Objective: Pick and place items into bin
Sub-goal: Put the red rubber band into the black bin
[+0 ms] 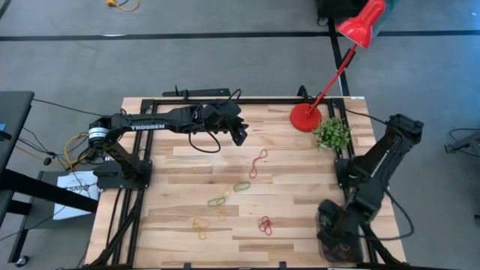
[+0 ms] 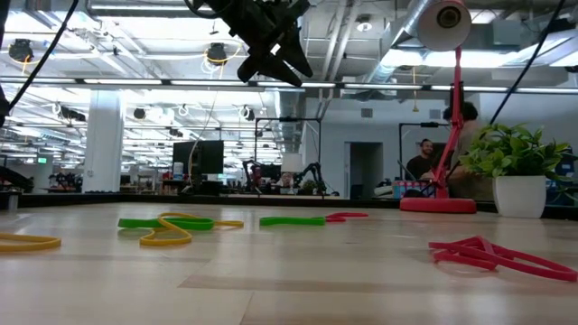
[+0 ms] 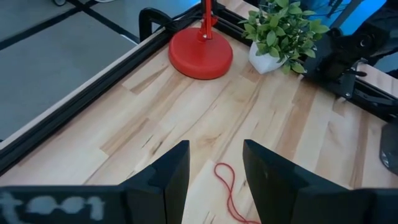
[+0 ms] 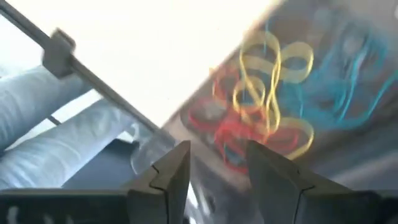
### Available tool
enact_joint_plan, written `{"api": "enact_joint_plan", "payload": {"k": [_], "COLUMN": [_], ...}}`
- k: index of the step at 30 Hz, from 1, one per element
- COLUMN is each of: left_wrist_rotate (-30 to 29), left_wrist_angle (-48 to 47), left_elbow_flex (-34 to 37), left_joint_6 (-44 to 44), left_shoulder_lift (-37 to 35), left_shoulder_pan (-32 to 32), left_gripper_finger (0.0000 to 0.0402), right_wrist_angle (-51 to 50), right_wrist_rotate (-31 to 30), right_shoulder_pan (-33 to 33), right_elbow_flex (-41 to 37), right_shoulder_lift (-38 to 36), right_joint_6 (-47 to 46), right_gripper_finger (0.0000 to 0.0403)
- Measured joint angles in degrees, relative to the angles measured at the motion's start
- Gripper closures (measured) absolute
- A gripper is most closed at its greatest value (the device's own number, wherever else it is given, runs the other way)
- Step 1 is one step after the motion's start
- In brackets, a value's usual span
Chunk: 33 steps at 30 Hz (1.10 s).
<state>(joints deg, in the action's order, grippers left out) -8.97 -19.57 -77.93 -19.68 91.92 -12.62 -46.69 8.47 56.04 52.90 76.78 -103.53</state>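
Several loops lie flat on the wooden table: a red loop, a green one, a green-yellow pair, a yellow one and a red one. My left gripper hangs open, well above the table, just beyond the far red loop. My right gripper is open, pointing down over the bin at the table's near right corner. In the right wrist view the bin holds yellow, red and blue loops.
A red lamp base and a small potted plant stand at the far right of the table. A black frame rail runs along the far edge. Bare wood lies between the loops.
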Motion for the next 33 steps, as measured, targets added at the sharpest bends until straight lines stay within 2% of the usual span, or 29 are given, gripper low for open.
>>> {"api": "enact_joint_plan", "payload": {"k": [4,9,15,19,25,33], "left_wrist_rotate": [0.00,1.32,5.12,5.13,-3.02,-7.11], "left_wrist_angle": [0.00,-0.03,-1.48,-4.43,-13.08,-18.03], "left_elbow_flex": [0.00,0.00,0.00,0.00,0.00,-0.02], "left_joint_6": [0.00,-0.16,-2.00,-3.50,-3.26,-5.01], "left_shoulder_lift": [0.00,0.00,-0.09,-2.25,-7.62,-13.18], "left_shoulder_pan": [0.03,0.04,0.04,0.07,0.07,1.19], "left_gripper_finger": [0.0262,0.0262,0.0262,0.0262,0.0262,0.0262], "right_wrist_angle": [-4.68,-8.44,-6.48,-1.28,13.06,23.19], "right_wrist_rotate": [-1.60,-8.72,-16.65,-17.59,-17.64,-16.80], "right_shoulder_pan": [-8.39,-20.83,-37.42,-48.02,-58.50,-64.61], "right_elbow_flex": [0.00,0.00,0.00,0.00,0.00,0.00], "right_shoulder_lift": [-0.39,0.47,0.47,0.47,0.54,9.85], "right_joint_6": [12.03,29.31,48.47,58.47,68.78,70.47], "right_gripper_finger": [0.0250,0.0256,0.0264,0.0267,0.0271,0.0278]}}
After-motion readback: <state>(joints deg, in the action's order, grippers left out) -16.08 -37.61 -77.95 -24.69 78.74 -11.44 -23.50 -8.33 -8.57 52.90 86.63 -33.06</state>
